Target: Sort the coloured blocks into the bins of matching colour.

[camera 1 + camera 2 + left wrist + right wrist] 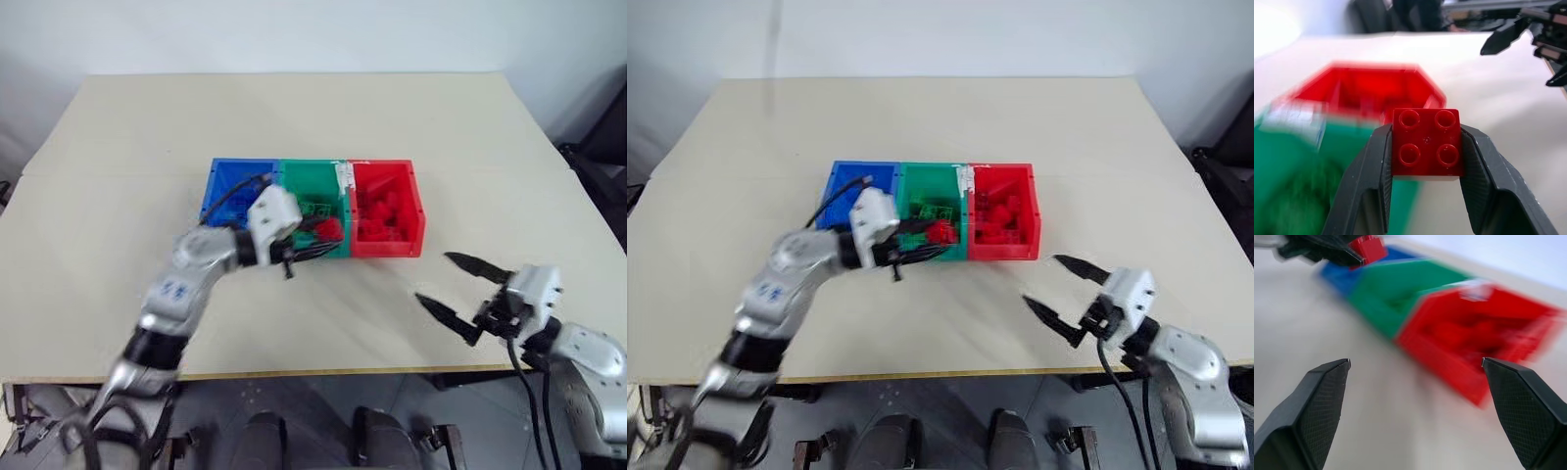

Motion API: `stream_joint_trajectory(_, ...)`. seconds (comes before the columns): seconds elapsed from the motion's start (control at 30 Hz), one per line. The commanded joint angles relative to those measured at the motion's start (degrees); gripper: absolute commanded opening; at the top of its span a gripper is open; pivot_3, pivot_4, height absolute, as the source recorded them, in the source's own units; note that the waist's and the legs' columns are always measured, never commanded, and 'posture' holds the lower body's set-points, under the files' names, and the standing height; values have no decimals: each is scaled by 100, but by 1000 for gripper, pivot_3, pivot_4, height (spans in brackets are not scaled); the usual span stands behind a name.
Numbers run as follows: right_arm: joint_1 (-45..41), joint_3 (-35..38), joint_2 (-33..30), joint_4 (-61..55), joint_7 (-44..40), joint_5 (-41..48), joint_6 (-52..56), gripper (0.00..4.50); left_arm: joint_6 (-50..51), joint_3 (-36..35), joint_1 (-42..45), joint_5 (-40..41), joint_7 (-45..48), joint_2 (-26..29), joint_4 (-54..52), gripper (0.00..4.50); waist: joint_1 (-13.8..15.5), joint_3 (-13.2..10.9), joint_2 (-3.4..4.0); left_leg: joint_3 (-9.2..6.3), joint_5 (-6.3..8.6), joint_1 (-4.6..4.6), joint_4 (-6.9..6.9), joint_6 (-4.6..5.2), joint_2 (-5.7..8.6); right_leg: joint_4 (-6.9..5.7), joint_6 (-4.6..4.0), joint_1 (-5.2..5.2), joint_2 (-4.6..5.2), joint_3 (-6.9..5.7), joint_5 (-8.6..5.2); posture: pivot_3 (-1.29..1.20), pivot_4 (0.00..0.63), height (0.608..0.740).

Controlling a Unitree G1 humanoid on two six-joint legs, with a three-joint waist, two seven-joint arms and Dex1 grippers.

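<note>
Left claw: the left gripper (315,243) is clamped on a red block (1426,142); one black finger presses each side of it, studs facing the wrist camera.
Left claw, position: over the front part of the green bin (312,208), tips pointing toward the red bin (386,208).
Right claw: the right gripper (457,289) has its jaws spread wide, with nothing between them.
Right claw, position: above bare table (294,117) near the front edge, to the front and right of the red bin, well apart from all three bins.
Held item: red block, square, four studs in two rows, lifted clear of the table.
Red block, whereabouts: in the left claw, above the green bin's front right part, just beside the wall shared with the red bin; not yet inside the red bin.
Bins: three in a row, touching side by side, at mid-table; blue bin (233,186) on the left, green in the middle, red on the right.
Red bin, contents: a heap of red blocks (384,211).
Green bin, contents: green blocks (931,209), partly hidden by the left claw.
Blue bin, contents: cannot tell; the arm covers part of it.
Table: pale beige top.
</note>
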State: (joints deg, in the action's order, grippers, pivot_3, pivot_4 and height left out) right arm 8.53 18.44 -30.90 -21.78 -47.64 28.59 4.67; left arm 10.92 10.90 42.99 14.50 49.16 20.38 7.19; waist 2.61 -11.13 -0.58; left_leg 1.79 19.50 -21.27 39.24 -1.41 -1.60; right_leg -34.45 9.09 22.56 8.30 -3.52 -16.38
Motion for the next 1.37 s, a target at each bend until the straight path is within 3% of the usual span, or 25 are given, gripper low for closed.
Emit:
stream_joint_trajectory(0.03,360,288,150,-640,560,52,119,4500,-1121,98,880,-336,263,-416,1485,1480,20,0,0,5,1,-1,0,1,0,6,3,0,0,-1,1,0,150,740)
stream_joint_trajectory(0.1,619,288,212,-921,736,-1,145,4500,-1667,117,1391,-523,320,-683,2456,1480,-17,1,1,17,3,4,-5,5,-1,12,3,2,0,0,2,0,150,740)
stream_joint_trajectory(0.27,1009,316,391,-1404,1166,-58,192,4500,-2324,-80,2142,-793,16,-1081,4061,3098,-60,1,1,22,7,1,-14,12,-2,26,8,4,0,-2,4,0,150,740)
stream_joint_trajectory(0.4,1204,255,391,-1515,1198,-41,168,4500,-2551,-143,2094,-829,158,-1188,4225,4374,-64,0,0,23,10,-4,-14,18,-2,33,13,4,0,-2,7,0,150,740)
stream_joint_trajectory(0.43,1223,238,382,-1512,1180,-20,156,4500,-2618,-176,1998,-803,201,-1167,4090,4465,-65,1,0,23,10,-6,-14,18,-2,36,14,4,0,-2,7,0,150,740)
stream_joint_trajectory(0.53,1129,130,289,-1391,1004,8,87,4500,-2498,-274,1553,-600,500,-933,3278,4465,-83,1,1,23,11,-6,-14,19,-2,37,14,4,0,-2,8,0,150,740)
stream_joint_trajectory(0.73,407,-163,-250,-589,74,41,-14,4500,-1310,-622,-38,-160,724,176,604,4465,-204,0,3,25,10,1,-15,19,-8,28,14,4,0,2,7,0,150,740)
stream_joint_trajectory(0.83,-266,-403,-540,136,-581,74,-66,4500,-602,-1332,-1195,361,700,1018,-874,4465,-255,0,3,24,11,3,-12,19,-11,26,14,3,1,4,7,0,150,740)
stream_joint_trajectory(0.97,-1025,-778,-769,1152,-1395,-141,-470,4500,-206,-2253,-2711,603,542,1761,-1980,4465,-258,-2,5,22,11,3,-11,19,-12,25,13,3,2,4,7,0,150,740)
stream_joint_trajectory(1.13,-1961,-1095,-788,2431,-2139,-350,-1049,4500,108,-3678,-4563,828,-26,1785,-2739,4465,-248,-3,6,24,18,6,-11,21,-12,29,11,0,6,5,8,0,150,740)
stream_joint_trajectory(1.37,-2511,-1066,-630,3062,-2185,-340,-1153,4500,97,-3673,-5108,432,-759,1555,-3098,4465,-127,-2,6,22,16,6,-2,18,-12,20,5,-2,6,1,11,0,150,740)
